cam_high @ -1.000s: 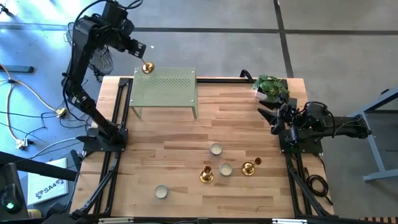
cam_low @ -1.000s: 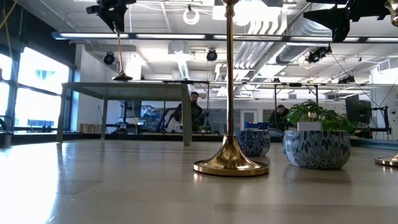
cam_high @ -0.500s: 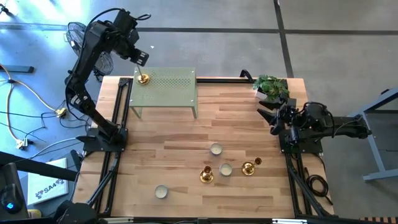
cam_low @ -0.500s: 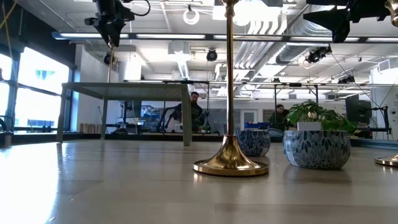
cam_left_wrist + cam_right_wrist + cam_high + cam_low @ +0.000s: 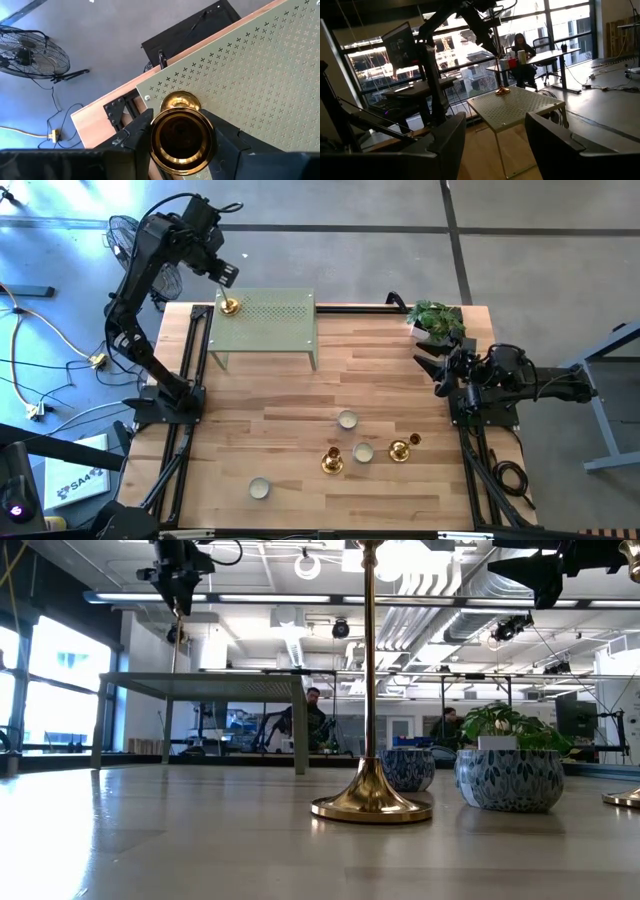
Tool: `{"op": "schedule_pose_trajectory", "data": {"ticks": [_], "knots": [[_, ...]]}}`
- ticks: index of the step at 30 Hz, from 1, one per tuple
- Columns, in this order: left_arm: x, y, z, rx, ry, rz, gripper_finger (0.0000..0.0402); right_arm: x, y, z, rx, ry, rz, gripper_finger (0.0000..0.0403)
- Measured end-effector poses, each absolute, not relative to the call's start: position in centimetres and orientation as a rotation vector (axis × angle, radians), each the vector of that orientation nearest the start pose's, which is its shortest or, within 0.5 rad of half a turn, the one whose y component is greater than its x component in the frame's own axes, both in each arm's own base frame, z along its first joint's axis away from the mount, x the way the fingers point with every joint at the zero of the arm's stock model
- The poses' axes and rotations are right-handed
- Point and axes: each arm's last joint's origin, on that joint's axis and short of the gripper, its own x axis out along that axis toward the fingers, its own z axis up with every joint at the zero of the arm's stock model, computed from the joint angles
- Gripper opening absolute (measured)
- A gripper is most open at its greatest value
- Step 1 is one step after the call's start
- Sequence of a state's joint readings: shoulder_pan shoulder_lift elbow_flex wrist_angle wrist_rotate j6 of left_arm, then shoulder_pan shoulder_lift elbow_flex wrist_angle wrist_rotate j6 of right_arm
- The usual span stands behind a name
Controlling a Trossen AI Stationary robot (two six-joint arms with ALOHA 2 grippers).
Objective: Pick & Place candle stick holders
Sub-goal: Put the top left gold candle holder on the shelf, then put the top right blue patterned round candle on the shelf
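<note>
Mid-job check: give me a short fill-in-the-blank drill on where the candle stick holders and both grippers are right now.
1. The left gripper holds a candle stick holder standing on the green perforated ____.
2. The number of candle stick holders on the wooden tabletop is ____.
3. The right gripper waits beside the potted ____.

Missing words: shelf; two; plant

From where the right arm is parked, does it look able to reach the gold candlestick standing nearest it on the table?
Probably yes: the right gripper waits at the table's right edge with open fingers, and only bare wood shows between it and the standing candlestick.
</note>
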State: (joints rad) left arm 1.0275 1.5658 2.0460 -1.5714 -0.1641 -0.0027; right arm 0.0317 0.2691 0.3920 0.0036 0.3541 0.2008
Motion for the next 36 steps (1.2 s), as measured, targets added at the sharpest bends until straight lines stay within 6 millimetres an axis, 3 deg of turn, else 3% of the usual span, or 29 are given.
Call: {"op": "schedule_pose_trajectory", "data": {"ticks": [7, 25, 36], "knots": [[12.8, 21.8, 44.8, -0.506, 1.037, 1.026, 0.0184, 9.6, -0.7, 27.5, 0.221, -0.149, -0.3, 0.02], [11.9, 20.5, 45.9, -0.469, 0.991, 1.065, 0.019, 9.6, -0.6, 27.3, 0.221, -0.128, -0.29, 0.02], [10.9, 18.9, 48.0, -0.346, 0.848, 1.073, 0.0191, 9.6, -0.6, 27.3, 0.218, -0.128, -0.29, 0.02]]}}
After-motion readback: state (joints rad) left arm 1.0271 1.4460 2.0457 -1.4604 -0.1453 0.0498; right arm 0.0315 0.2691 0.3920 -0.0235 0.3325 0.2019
